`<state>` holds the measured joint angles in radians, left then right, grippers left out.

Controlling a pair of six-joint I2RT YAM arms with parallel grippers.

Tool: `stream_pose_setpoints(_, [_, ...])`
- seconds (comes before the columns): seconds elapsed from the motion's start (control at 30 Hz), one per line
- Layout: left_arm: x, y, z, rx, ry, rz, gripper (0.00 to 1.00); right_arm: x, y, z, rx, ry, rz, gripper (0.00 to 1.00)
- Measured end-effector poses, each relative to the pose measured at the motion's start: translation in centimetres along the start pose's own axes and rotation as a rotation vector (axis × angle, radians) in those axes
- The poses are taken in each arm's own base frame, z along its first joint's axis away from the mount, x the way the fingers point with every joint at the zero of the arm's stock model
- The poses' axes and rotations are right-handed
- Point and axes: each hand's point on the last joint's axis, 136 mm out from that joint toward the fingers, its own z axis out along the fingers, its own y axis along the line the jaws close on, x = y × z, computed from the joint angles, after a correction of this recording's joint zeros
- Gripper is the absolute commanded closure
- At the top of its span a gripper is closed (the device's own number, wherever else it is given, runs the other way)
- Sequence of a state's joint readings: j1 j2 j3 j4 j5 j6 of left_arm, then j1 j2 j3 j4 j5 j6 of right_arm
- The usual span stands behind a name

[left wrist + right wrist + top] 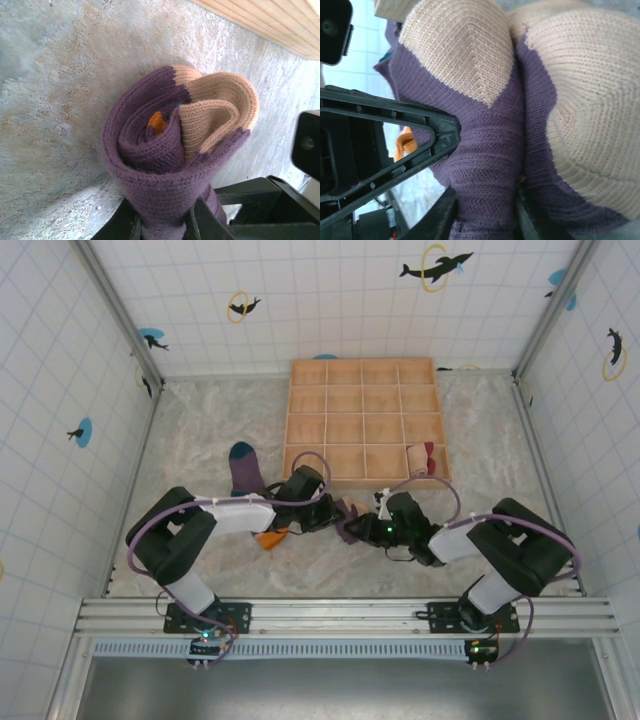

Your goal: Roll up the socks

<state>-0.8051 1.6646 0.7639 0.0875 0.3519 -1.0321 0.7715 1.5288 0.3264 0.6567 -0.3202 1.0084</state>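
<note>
Purple-and-tan sock roll [165, 150] near table centre, clamped by left gripper [162, 222]; right gripper [482, 212] flanks it, grip uncertain. Wooden tray [293, 420] at 12 o'clock holds tan sock [421, 458]; teal-toed sock [245, 470] at 10 o'clock.

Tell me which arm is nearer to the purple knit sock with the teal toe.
Left. The left arm runs right beside the purple teal-toed sock, on its near side; the right arm lies far off to its right.
</note>
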Motion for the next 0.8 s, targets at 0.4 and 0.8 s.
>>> stream_pose_setpoints(0.4, [0.1, 0.4, -0.7, -0.06, 0.054, -0.033, 0.88, 0.9, 2.9, -1.6, 0.332, -0.139, -0.58, 0.35])
stream_pose_setpoints(0.8, [0.5, 0.6, -0.8, -0.069, 0.076, -0.035, 0.8, 1.3, 5.1, 0.7, 0.618, -0.264, -1.055, 0.39])
